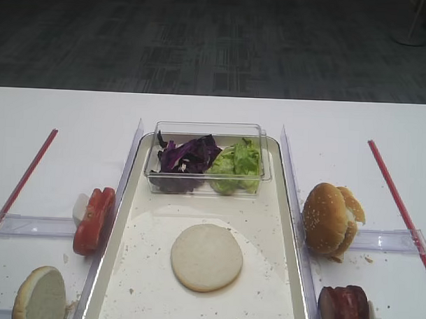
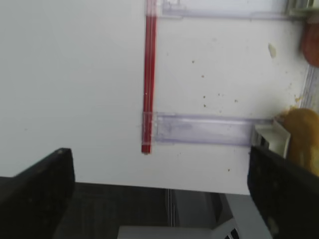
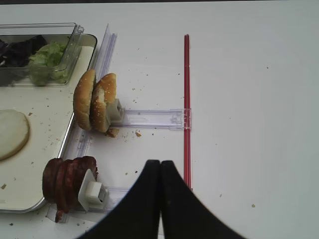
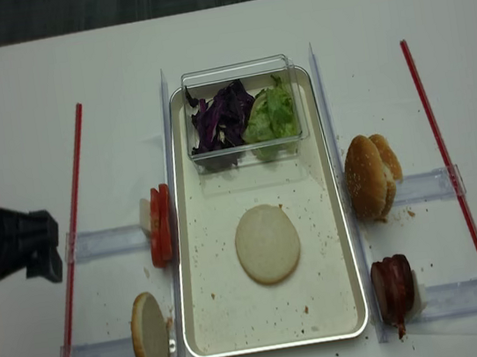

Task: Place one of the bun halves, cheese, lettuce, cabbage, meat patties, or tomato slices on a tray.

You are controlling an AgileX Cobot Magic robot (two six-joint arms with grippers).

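While the large rectangular tray with silver metal rim and off-white speckled floor fills the centre of the white table, one plain round bun half with pale cream cut face lies flat on its floor, just toward 6 o'clock of centre.

- At the tray's 12 o'clock end: small clear plastic box, holding dark purple shredded cabbage and, at its 3 o'clock side, light green crinkled lettuce.
- At 9 o'clock, off the tray: bright red tomato slices on edge.
- At 7 o'clock: second bun half on edge.
- At 3 o'clock: domed sesame-seeded buns.
- At 5 o'clock: dark reddish-brown meat patties on edge.
- Left gripper: black fingers spread wide apart, nothing between.
- Right gripper: fingers partly open, holding nothing.
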